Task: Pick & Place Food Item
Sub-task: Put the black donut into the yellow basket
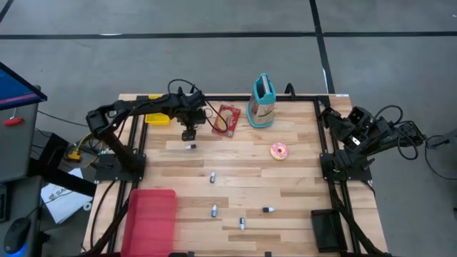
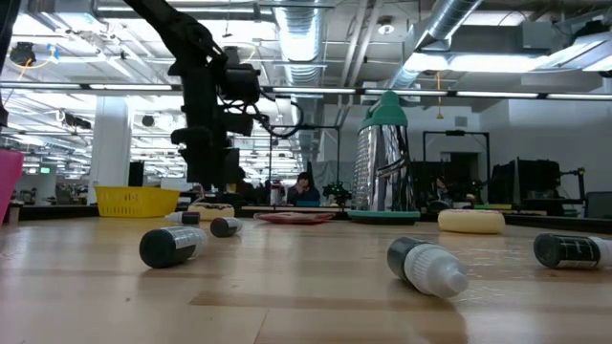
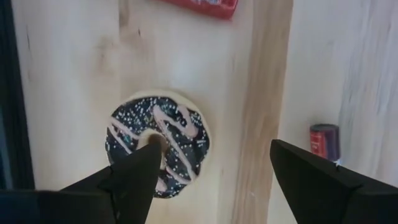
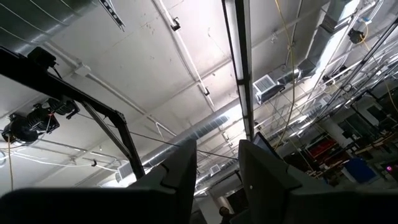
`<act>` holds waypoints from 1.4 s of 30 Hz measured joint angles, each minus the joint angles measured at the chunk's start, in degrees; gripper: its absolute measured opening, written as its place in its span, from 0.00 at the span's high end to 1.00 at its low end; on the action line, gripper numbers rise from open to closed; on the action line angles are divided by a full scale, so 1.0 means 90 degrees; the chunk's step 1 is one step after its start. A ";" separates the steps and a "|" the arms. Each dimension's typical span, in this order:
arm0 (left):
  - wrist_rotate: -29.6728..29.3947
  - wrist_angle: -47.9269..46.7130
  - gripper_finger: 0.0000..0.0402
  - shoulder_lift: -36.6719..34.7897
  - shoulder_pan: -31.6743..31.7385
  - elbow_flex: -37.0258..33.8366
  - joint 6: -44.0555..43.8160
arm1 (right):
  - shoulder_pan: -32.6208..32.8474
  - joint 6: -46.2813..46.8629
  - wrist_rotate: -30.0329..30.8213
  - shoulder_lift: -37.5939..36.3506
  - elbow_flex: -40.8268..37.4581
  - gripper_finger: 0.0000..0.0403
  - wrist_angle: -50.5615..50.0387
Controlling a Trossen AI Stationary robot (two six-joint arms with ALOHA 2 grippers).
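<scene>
- The left claw (image 1: 189, 134) is seen over the far left part of the bench (image 1: 235, 185), pointing steeply down, and its fingers (image 3: 134, 180) are spread wide with nothing between them.
- Through the left wrist camera a chocolate donut (image 3: 160, 142) with pink icing lines and white sprinkles is shown lying flat on the wood, right under the claw; one finger is seen in front of its edge, and whether it touches cannot be told.
- In the high view this donut is hidden by the arm.
- A red packet (image 1: 227, 119) is placed just beside the claw, towards the middle of the bench.
- A small dark-red capped bottle (image 3: 324, 140) is seen on the wood near the other finger.
- A pink donut (image 1: 278, 150) is laid well apart, on the right half of the bench.
- A teal and silver grater (image 1: 263, 100) is standing upright at the far edge.
- A yellow basket (image 1: 158, 118) is placed at the far left, behind the arm.
- Several small bottles (image 1: 213, 177) are scattered on the near half of the bench, and a red tray (image 1: 151, 218) is lying at the near left corner.
- The right claw (image 4: 217, 168) is held up beside the right edge of the bench, aimed at the ceiling; its fingers are kept narrowly apart and nothing is pinched.
</scene>
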 joint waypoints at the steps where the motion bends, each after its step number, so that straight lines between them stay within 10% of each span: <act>1: -0.0001 -0.0008 0.26 0.0000 0.0031 -0.0036 -0.0002 | -0.0001 0.0000 0.0001 0.0000 0.0000 0.72 0.0000; 42: 0.0048 0.0443 0.31 0.0559 0.0267 -0.0157 0.0149 | -0.0001 -0.0121 0.0018 0.0012 0.0000 0.72 -0.0051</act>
